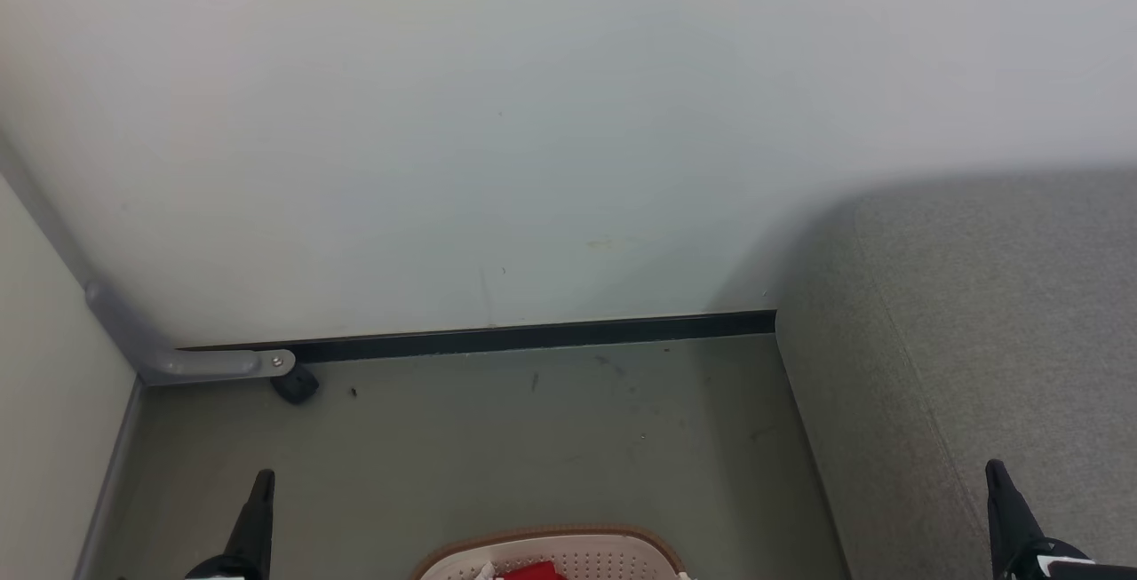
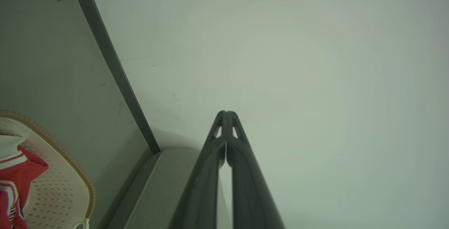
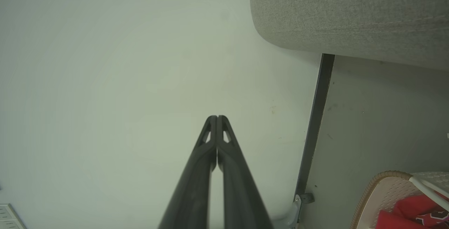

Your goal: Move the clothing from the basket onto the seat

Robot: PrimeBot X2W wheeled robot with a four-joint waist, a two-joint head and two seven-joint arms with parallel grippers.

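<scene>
The left end effector (image 2: 227,113) and right end effector (image 3: 216,117) hang with fingers pressed together, pinching nothing. The red clothing (image 2: 15,176) lies in the basket (image 2: 66,190) on the floor (image 1: 533,447). The seat (image 1: 977,313) beside it carries no garment where I can see, so I'd say the whole job remains.

**Basket** (image 1: 582,553): oval, cream-white perforated plastic with a brown woven-look rim and a white side handle. It stands upright on the floor (image 1: 533,438) and is cut off by the bottom edge of the head view.

**Clothing** (image 1: 533,571): red fabric, bunched and unfolded, lying inside the basket. One piece is a jersey (image 2: 15,180) with white stripe trim.

**Seat** (image 1: 977,340): grey fabric upholstery with a rounded edge and a stitched seam, much larger than the basket. It stands to the right of the basket, apart from it, with bare floor between.
</scene>
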